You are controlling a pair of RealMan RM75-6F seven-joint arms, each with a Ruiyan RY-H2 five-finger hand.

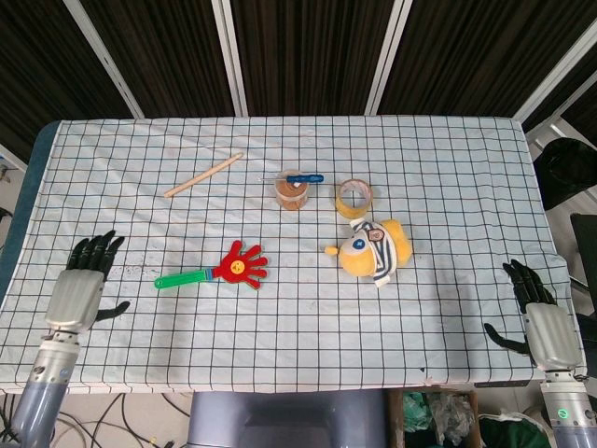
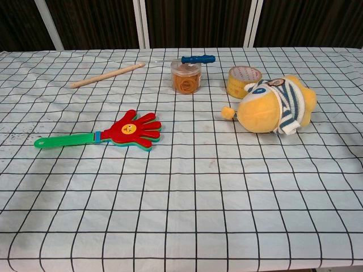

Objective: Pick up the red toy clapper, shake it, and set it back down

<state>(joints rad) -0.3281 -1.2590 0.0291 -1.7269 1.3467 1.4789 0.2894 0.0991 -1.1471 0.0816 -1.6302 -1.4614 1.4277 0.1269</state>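
The red toy clapper (image 1: 238,264) (image 2: 133,129), a red hand shape on a green handle, lies flat on the checked tablecloth, left of centre. No hand touches it. My left hand (image 1: 82,281) hovers open at the table's front left edge, well to the left of the handle's end, fingers spread. At the front right edge my right hand (image 1: 538,315) is also open and holds nothing. Neither hand shows in the chest view.
A yellow plush toy (image 1: 375,249) in a striped shirt lies right of centre. Behind it stand a tape roll (image 1: 354,197) and a small jar (image 1: 294,191) with a blue screwdriver (image 1: 304,178) across it. A wooden stick (image 1: 203,175) lies at the back left.
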